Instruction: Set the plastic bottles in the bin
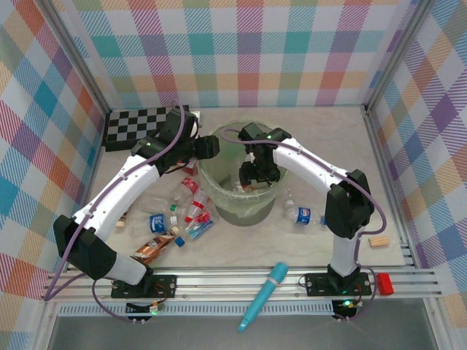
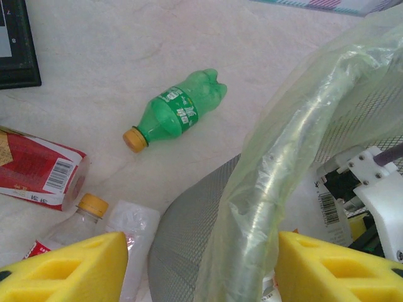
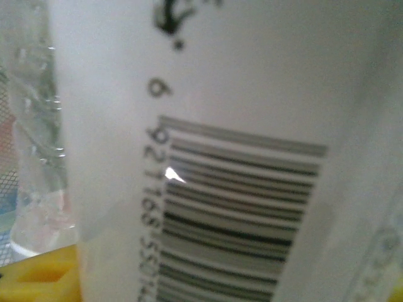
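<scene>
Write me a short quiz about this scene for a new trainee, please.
1. True or false: the green bottle lies inside the bin.
2. Where is the right gripper? A) above the bin's opening B) at the checkerboard C) beside the teal tube
3. What passes between the fingers of the left gripper?
Key: 1 false, it lies on the table, outside; 2 A; 3 the bin's rim.

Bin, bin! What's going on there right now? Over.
Left gripper astride bin rim, grip unclear. Right gripper over bin, barcoded label close. Bottles waiting on table. Nothing blocking.
</scene>
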{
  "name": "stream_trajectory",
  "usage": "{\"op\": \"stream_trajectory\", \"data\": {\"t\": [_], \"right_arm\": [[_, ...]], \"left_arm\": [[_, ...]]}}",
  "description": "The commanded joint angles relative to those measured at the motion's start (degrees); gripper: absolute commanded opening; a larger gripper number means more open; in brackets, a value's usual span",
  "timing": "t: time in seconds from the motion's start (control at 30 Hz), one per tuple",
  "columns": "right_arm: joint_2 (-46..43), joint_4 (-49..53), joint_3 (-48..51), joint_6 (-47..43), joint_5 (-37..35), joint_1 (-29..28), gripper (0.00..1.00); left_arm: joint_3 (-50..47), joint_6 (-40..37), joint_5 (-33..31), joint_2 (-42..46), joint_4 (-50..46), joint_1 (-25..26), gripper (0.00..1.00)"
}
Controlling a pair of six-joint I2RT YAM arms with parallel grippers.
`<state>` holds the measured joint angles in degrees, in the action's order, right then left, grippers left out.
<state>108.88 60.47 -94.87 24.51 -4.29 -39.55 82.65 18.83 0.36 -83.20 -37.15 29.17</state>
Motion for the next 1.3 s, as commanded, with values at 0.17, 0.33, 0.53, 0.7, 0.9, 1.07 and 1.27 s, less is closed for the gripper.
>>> {"op": "stream_trajectory", "data": {"t": [0.17,0.33,0.53,0.7,0.9,1.07,1.27], "right_arm": [[6.29,3.75,-5.72,0.44,2.45,-3.69,0.84],[2.83,8.83,-13.43,-0.78,1.75,-3.69,0.86],[-0.7,15.04,-23.12,-1.22,1.82,-3.78,0.91],[-1.26,17.38,-24.83,-0.96,0.84,-3.87,0.87],[0.23,15.4,-20.17,-2.43,-0.86,-3.28,0.72],[1.75,9.34,-13.32,-1.88,-0.82,-1.67,0.65],[3.7,1.23,-5.42,-0.19,1.8,-1.62,0.54]], "left_arm": [[-1.45,0.0,0.75,-1.18,-2.36,0.97,0.62],[-1.61,0.06,0.47,-0.86,-2.63,0.96,0.62],[-1.59,-0.01,0.62,-0.99,-2.33,0.97,0.62],[-1.54,0.07,0.78,-1.01,-2.17,0.98,0.62],[-1.38,0.11,0.88,-1.01,-2.37,0.91,0.62],[-1.61,0.07,0.67,-0.5,-2.65,0.98,0.62],[-1.72,0.06,0.7,-0.47,-2.58,0.98,0.62]]}}
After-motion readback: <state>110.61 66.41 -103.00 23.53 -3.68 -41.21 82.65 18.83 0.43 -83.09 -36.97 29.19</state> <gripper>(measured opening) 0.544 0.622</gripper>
